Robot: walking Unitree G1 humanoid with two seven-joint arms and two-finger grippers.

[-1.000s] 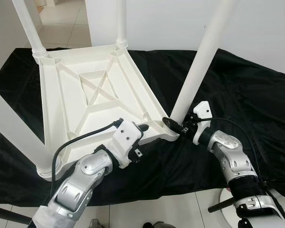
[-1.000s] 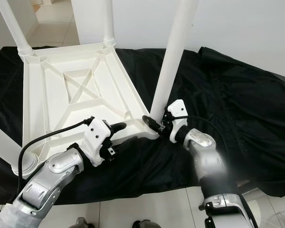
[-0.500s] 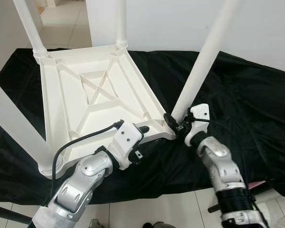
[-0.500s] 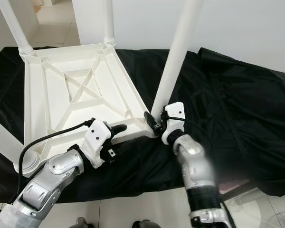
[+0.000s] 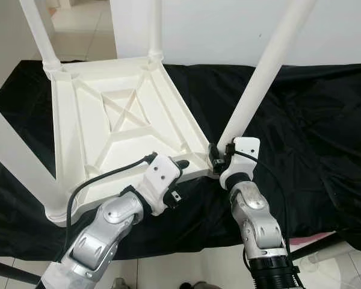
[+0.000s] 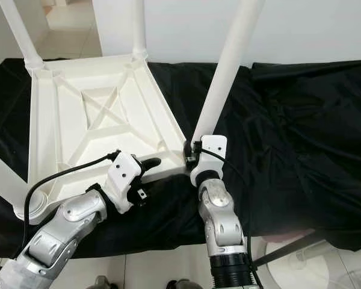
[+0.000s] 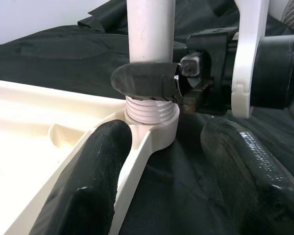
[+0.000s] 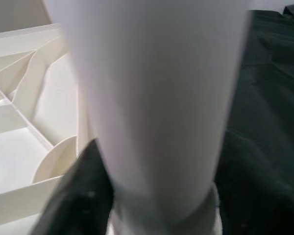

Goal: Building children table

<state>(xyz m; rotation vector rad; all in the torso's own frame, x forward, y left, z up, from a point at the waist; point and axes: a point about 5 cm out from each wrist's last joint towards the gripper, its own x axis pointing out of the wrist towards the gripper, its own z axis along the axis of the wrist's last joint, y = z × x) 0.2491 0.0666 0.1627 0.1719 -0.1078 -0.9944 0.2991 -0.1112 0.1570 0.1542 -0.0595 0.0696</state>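
Black cloth covers the worktop (image 5: 325,120), where the upturned white children's table (image 5: 117,129) lies. Right gripper (image 5: 215,158) is clenched on the near-right leg (image 5: 253,96) at its threaded socket, seemingly screwing it in, while the left gripper (image 7: 161,161), released, straddles the frame edge, perhaps bracing.

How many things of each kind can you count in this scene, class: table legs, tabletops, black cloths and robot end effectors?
Table legs: 4
Upturned tabletop: 1
Black cloth: 1
End effectors, left and right: 2
Total: 8
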